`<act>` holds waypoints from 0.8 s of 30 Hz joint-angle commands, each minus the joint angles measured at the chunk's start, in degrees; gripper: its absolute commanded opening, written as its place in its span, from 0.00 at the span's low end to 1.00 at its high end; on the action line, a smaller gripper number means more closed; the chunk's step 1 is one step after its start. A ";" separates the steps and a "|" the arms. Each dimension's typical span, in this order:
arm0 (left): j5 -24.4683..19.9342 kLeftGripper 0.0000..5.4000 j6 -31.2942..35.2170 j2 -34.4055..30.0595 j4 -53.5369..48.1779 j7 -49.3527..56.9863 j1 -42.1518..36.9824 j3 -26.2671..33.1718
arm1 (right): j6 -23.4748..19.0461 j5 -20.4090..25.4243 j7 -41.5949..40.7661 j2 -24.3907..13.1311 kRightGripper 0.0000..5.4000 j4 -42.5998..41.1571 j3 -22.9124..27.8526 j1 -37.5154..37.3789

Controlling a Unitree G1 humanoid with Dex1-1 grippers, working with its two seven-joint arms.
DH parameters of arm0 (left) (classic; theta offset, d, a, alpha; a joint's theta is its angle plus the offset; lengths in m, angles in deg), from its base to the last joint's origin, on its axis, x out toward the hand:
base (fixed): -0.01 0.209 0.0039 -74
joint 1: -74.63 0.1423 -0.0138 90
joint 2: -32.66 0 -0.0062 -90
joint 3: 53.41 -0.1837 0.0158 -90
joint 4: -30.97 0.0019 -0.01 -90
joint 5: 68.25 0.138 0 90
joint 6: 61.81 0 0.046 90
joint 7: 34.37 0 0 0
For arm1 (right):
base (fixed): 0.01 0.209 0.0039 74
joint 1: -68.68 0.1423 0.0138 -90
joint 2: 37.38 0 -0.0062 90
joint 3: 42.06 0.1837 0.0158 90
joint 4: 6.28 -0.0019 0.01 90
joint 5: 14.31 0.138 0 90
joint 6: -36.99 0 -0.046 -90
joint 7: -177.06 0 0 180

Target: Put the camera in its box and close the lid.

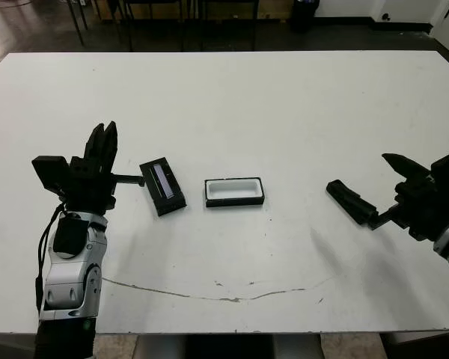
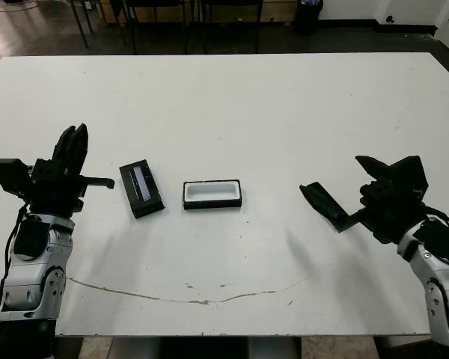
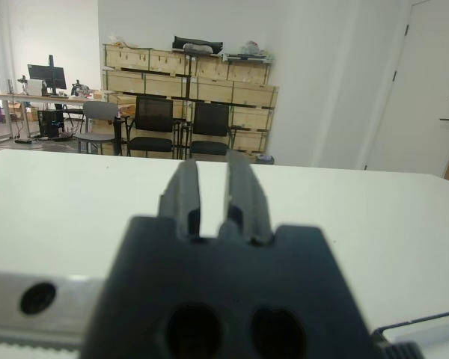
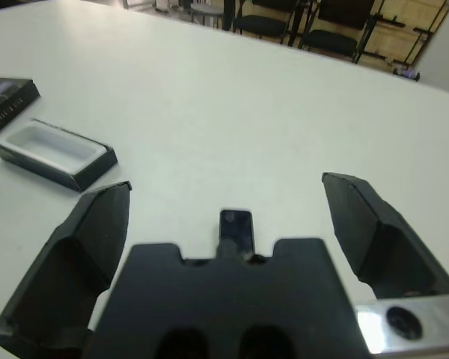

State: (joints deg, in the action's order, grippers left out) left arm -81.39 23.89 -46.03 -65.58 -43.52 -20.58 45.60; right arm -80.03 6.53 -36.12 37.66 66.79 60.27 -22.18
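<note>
The box (image 1: 234, 191) lies open mid-table with the lid (image 1: 162, 186) beside it, while the wide-open right gripper (image 4: 228, 224) faces the camera (image 1: 351, 200) and the left gripper (image 1: 102, 142) is nearly closed, empty.

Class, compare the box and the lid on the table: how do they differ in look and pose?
The box is an open tray with a white lining; the lid is a flat black panel with a glossy purplish strip down its middle. The box lies square to the table's near edge; the lid lies at an angle, long side running away from it. The box sits nearer the table's middle, the lid nearer the left gripper. Both are black, rectangular and alike in size.
</note>
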 commanded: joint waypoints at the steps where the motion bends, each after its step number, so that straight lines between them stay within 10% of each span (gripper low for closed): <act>1: 0.39 0.00 0.93 -0.80 0.46 0.08 0.90 0.21 | -1.73 -0.36 0.33 -0.08 1.00 1.99 -0.94 -0.91; 24: -0.27 0.00 1.02 -1.03 0.66 -0.76 1.24 0.64 | 11.57 -5.88 0.51 3.84 1.00 13.94 -5.70 -4.80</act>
State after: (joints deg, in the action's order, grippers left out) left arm -81.53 24.65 -46.10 -65.78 -43.96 -20.19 45.85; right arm -68.43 1.74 -36.30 41.15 79.67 55.11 -26.17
